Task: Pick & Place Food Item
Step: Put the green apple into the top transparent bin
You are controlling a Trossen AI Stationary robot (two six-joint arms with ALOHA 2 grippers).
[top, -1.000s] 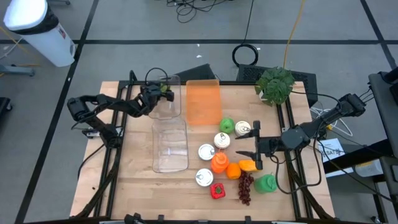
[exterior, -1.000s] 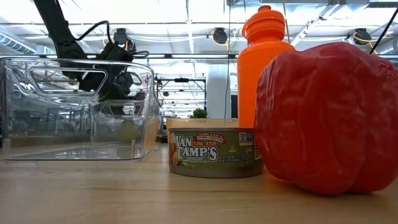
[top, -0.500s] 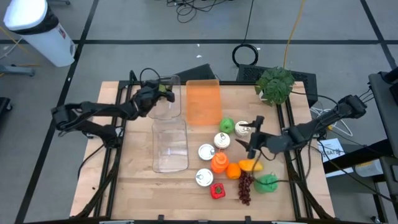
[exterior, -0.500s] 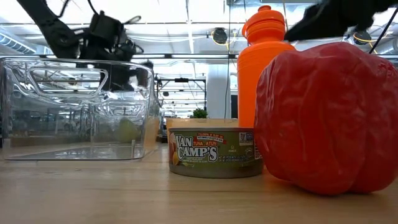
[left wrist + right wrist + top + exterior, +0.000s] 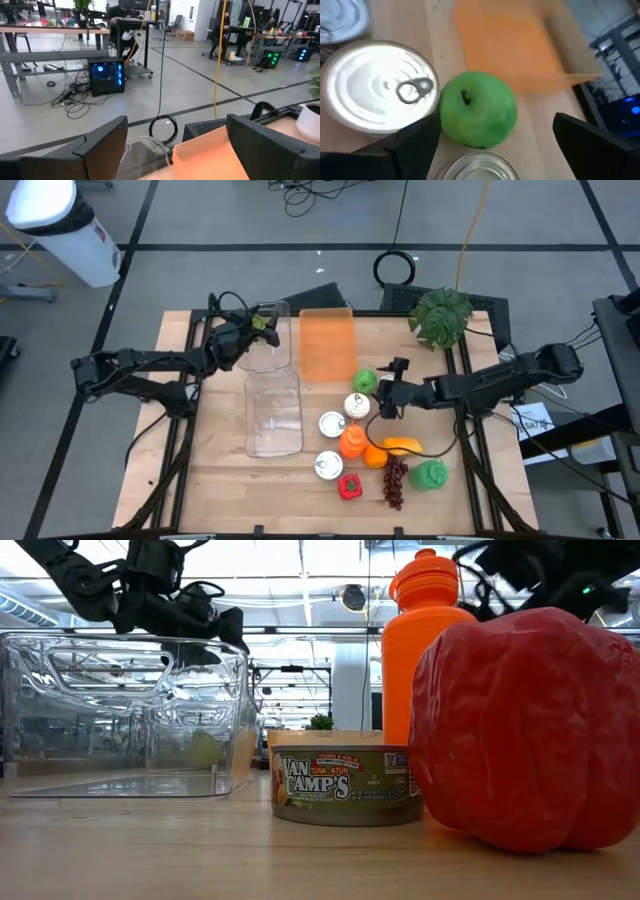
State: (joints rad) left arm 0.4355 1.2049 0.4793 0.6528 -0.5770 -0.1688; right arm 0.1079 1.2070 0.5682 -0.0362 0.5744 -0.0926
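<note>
A green apple (image 5: 477,116) rests on the wooden table (image 5: 220,460) between silver cans (image 5: 380,100); it also shows in the high view (image 5: 364,382). My right gripper (image 5: 384,392) is open and hovers just right of the apple, its fingers (image 5: 415,145) standing on either side, apart from it. My left gripper (image 5: 248,332) is open and empty above the rim of the far clear bin (image 5: 266,345); the low view (image 5: 190,610) shows it above the bin wall. A small yellow-green thing (image 5: 205,750) shows through the clear wall.
An orange bin (image 5: 327,345) lies beside the far clear bin, and a second clear bin (image 5: 273,412) lies nearer. Cans (image 5: 332,423), an orange bottle (image 5: 352,442), an orange, a yellow fruit (image 5: 402,446), grapes (image 5: 395,482), a red pepper (image 5: 350,487) and a green pepper (image 5: 430,474) crowd the near right. A potted plant (image 5: 442,315) stands far right.
My right gripper has gone from beside the yellow fruit toward the table's far and left edges, to the green apple, turning as it went. My left gripper has risen out of the far clear bin to above its rim.
</note>
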